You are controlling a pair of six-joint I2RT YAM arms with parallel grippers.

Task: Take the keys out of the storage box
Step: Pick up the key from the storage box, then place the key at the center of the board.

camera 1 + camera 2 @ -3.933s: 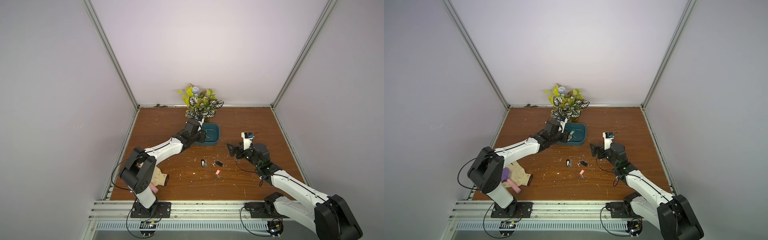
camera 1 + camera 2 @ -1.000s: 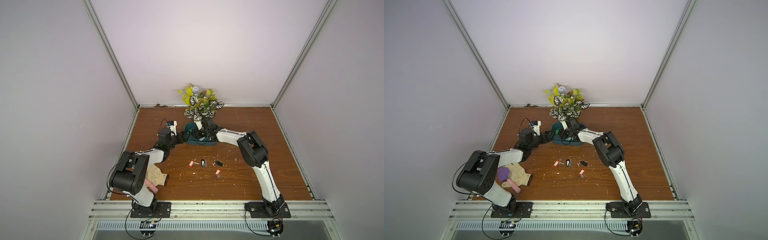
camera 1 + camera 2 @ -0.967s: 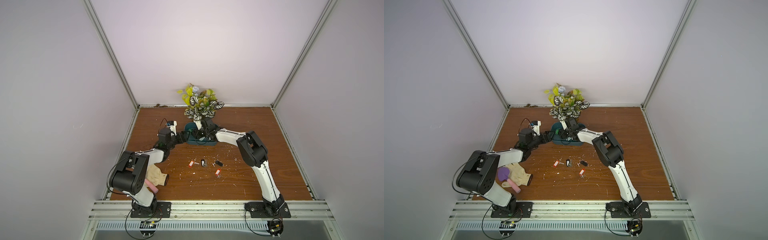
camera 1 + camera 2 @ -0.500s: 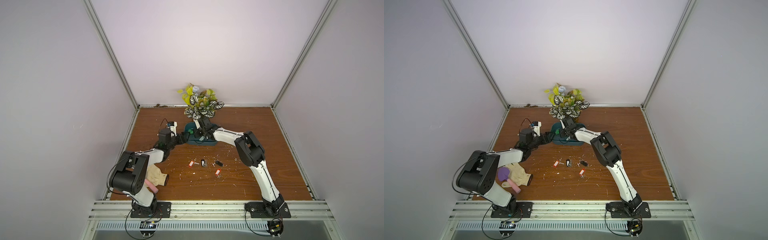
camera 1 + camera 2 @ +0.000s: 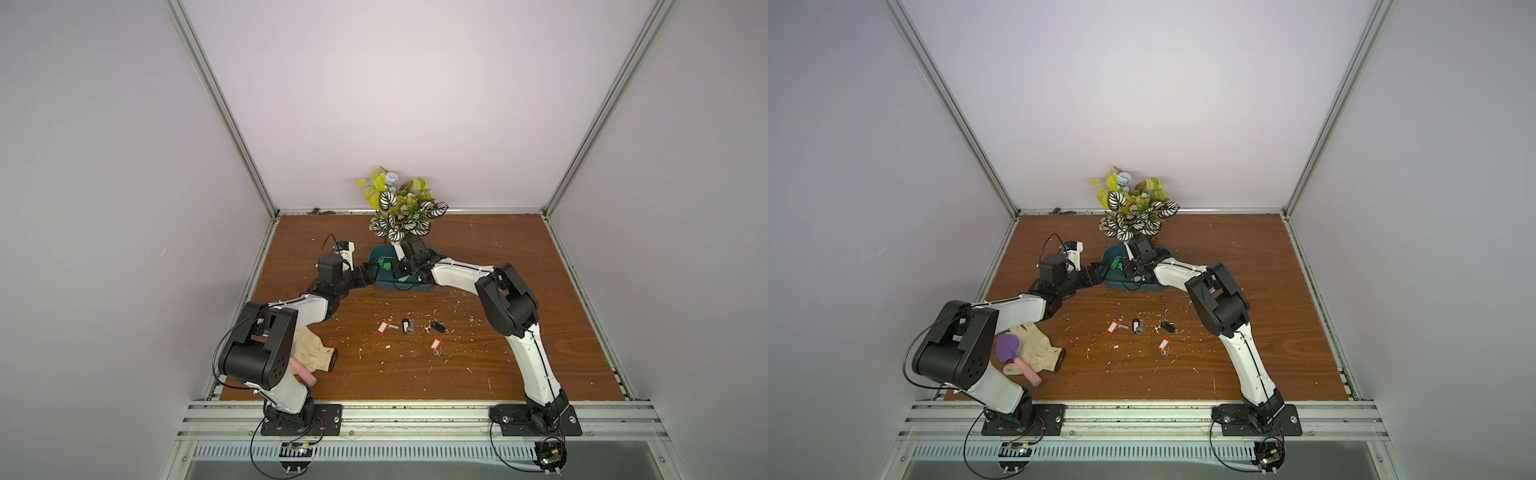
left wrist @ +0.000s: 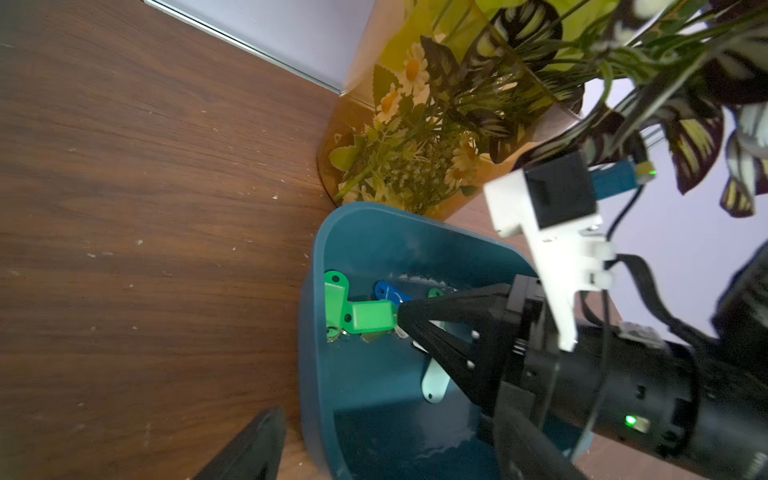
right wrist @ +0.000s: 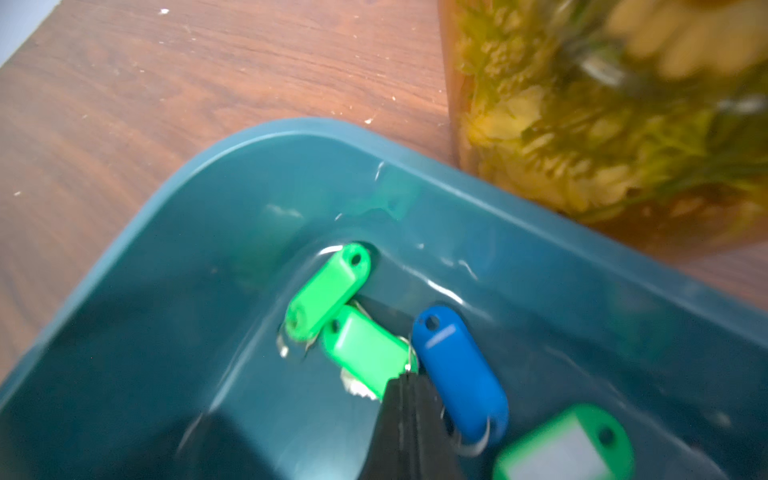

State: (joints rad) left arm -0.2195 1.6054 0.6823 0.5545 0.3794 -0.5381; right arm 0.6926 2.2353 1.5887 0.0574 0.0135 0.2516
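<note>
Pinching green-tagged key (image 7: 365, 349) at ring end with right gripper (image 7: 405, 380), thin hold. Lift straight, slow, out of storage box (image 7: 249, 137), clear of blue-tagged key (image 7: 457, 370). Leave left gripper (image 5: 369, 275) spread alongside.

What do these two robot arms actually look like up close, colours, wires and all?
The left arm and right arm both have white shells between chunky black joints, on black base plates bolted to a silver rail. Black cables trail along them. The right gripper has tapering black fingers, a white bracket carrying a black camera box, and a green light.
</note>
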